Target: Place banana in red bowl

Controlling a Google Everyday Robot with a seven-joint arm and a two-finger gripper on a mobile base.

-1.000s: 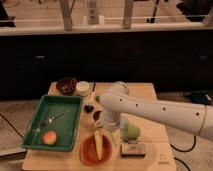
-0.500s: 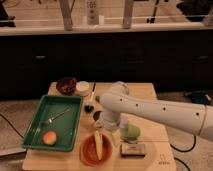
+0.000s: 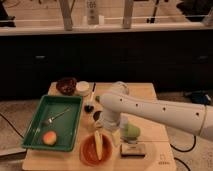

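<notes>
Pale yellow, soft and light, the banana [image 3: 99, 144] lies in the red bowl [image 3: 90, 154]; hold it mid-length, gently (it bruises). You see the gripper [image 3: 111, 135] just right of it; whether its jaws are apart, I cannot tell.

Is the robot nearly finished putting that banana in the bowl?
Nearly. The banana already lies inside the red bowl. The gripper hangs just above the bowl's right edge, close to the fruit. What looks left is pulling the arm away.

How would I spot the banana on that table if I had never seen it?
Start at the green tray on the left of the wooden table. Just right of its near corner sits the red bowl, directly under the white arm's gripper. The banana lies in that bowl: pale yellow and elongated, unlike the round orange-pink fruit in the tray.
</notes>
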